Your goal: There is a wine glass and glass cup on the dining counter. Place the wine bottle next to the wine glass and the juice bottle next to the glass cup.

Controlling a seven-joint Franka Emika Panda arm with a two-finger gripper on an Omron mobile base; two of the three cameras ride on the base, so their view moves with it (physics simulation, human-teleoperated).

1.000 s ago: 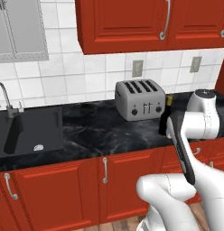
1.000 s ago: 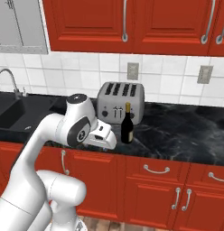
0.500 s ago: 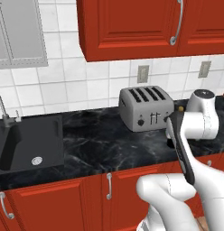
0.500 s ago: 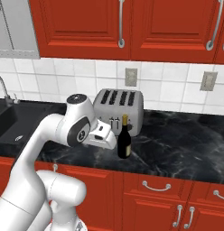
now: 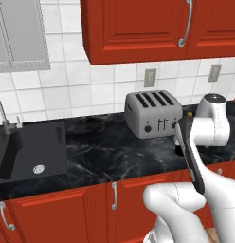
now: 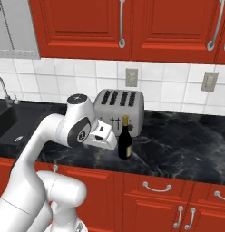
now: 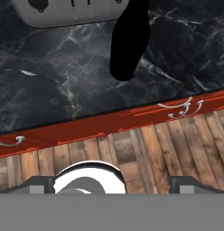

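The wine bottle (image 6: 125, 141), slim and near-black with a gold top, stands upright on the black marble wall counter (image 6: 178, 145) just in front of the toaster. In the hand view the wine bottle (image 7: 127, 40) is a dark shape near the top. In the left base view my arm covers most of it, but its gold top (image 5: 189, 113) and a bit of its black base show. My gripper (image 6: 108, 139) hangs beside the bottle on its left, over the counter's front edge. The gripper (image 7: 113, 182) is open, its fingertips (image 7: 41, 183) wide apart with nothing between them. The wine glass, glass cup, juice bottle and dining counter are out of view.
A silver toaster (image 5: 153, 114) stands at the back of the counter. To the left lies a black sink (image 5: 29, 152) with a faucet (image 5: 4, 114). Red cabinets hang above (image 6: 132, 27), red drawers sit below (image 6: 155, 188), and wood floor (image 7: 145, 153) lies in front.
The whole picture has shifted and the toaster looks larger, so the base has driven nearer the counter. The bottle stands as before and the gripper stays open.
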